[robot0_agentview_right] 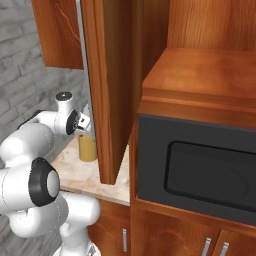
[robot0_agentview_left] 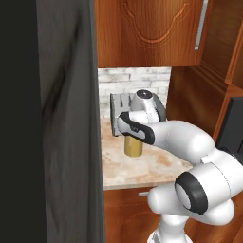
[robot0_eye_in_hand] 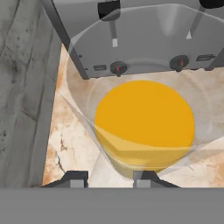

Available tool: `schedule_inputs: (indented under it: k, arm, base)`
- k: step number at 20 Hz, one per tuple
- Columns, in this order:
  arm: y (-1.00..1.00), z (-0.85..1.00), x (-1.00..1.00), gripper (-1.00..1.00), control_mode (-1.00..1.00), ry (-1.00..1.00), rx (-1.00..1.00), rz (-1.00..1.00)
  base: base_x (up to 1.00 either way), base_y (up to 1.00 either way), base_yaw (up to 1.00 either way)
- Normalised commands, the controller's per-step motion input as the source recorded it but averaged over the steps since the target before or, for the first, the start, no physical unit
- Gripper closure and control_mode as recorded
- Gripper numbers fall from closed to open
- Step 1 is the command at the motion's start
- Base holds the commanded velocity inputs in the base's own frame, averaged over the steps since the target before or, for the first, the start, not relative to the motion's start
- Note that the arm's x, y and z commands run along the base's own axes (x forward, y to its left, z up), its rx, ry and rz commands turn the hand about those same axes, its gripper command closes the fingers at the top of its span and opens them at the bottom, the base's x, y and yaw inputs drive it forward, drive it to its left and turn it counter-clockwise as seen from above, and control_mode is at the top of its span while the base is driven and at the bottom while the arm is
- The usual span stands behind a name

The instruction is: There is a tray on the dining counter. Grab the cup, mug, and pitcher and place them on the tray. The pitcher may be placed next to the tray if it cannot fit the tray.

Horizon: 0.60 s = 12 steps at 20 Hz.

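Closed partway, the jaws of the gripper (robot0_eye_in_hand: 107, 178) sit at the near rim of the pitcher (robot0_eye_in_hand: 144, 120); whether they actually pinch the glass wall I cannot tell, since just 2 dark fingertips (robot0_eye_in_hand: 74, 178) show at the bottom of the hand view. That view looks straight down into the clear glass, where the orange-yellow liquid forms a round disc. From the left base view the pitcher (robot0_agentview_left: 133, 146) stands upright on a beige marble counter (robot0_agentview_left: 142, 166), directly under the arm's wrist. Just behind it sits a grey toaster (robot0_eye_in_hand: 140, 39) with 2 dark knobs on its front face, against a pale brick wall (robot0_agentview_left: 133, 78). Wooden cabinets (robot0_agentview_left: 147, 33) hang above. In the right base view a dark microwave (robot0_agentview_right: 197, 170) is set into the wooden column beside the counter.
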Motion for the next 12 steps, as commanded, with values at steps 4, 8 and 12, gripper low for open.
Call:
schedule_inputs:
  k: [4, 8, 12]
  arm:
    - [-0.25, 0.0, 0.0, 1.0, -1.0, 0.0, 0.01, 0.05]
    - [-0.41, 0.04, 0.0, 1.0, -1.0, -0.01, 0.02, 0.09]
    - [-0.06, 0.22, -0.05, 1.0, -1.0, -0.05, 0.0, 0.06]
  base:
    - [0.0, 0.0, 0.0]
    - [0.0, 0.0, 0.0]
    - [0.0, 0.0, 0.0]
